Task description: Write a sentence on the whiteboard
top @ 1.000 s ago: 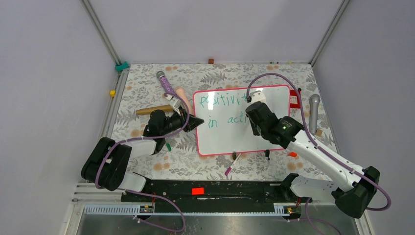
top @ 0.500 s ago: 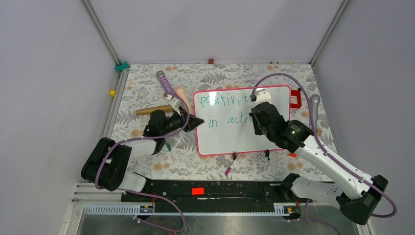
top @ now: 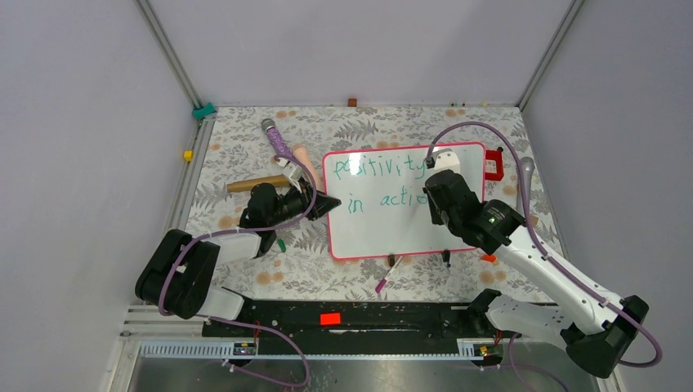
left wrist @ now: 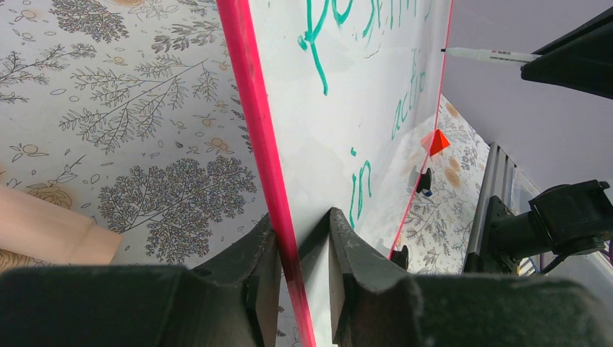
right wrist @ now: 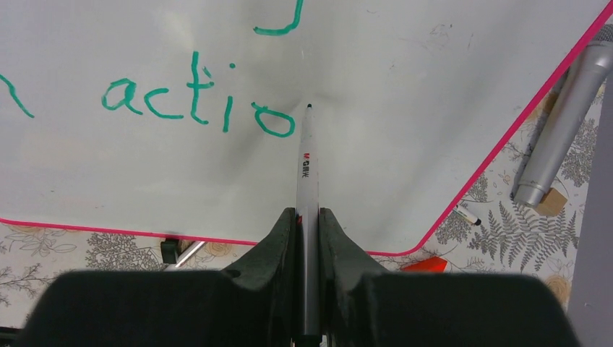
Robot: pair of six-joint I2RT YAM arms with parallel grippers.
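The whiteboard [top: 384, 233], white with a pink-red frame, is held tilted above the flowered table cover. It bears green writing, "positivity" above and "in actio" below. My left gripper [top: 327, 204] is shut on its left edge, with the frame [left wrist: 260, 137] pinched between the fingers [left wrist: 300, 224]. My right gripper [top: 431, 198] hovers over the board's right half, shut on a white marker [right wrist: 306, 159]. The marker's dark tip hovers just right of the final "o" [right wrist: 275, 121]. In the left wrist view the marker [left wrist: 491, 55] points at the board [left wrist: 376, 94].
A grey microphone [right wrist: 564, 123] and a small wooden block [right wrist: 551, 202] lie right of the board. An orange wedge [top: 489, 258], a pink marker [top: 386, 275] and a black cap [top: 446, 258] lie along its near edge. A purple microphone [top: 278, 140] and wooden stick [top: 257, 184] lie at left.
My right gripper has moved rightward along the lower line with the marker, and the green word has grown to "actio". The left gripper and the board have stayed put.
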